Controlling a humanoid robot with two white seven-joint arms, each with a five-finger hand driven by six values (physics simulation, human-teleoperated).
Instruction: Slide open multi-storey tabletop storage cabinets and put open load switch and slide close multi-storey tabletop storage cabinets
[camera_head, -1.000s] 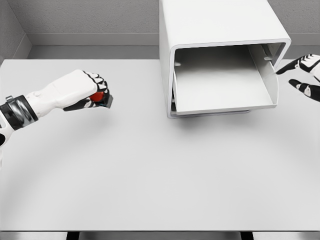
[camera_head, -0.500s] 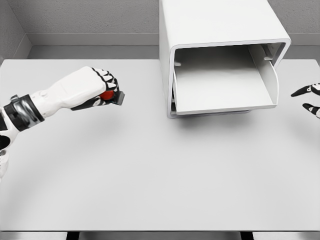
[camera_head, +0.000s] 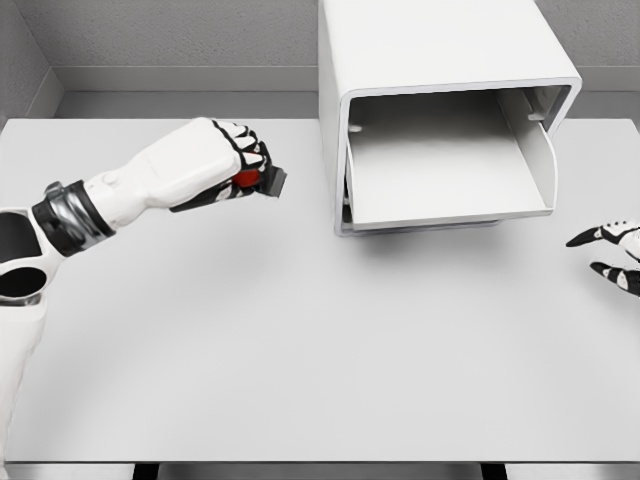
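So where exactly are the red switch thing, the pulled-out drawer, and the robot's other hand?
load switch (camera_head: 262, 180), head view: the point lies on its dark body, gripped in the left hand (camera_head: 225, 160).
drawer (camera_head: 440, 170), head view: on its bare floor.
right hand (camera_head: 612, 250), head view: at the right edge, between its spread fingers.

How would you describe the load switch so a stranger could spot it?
Start at the white cabinet with its drawer open. Left of it, above the table, the left hand grips the load switch: small, black and red, the only coloured thing.
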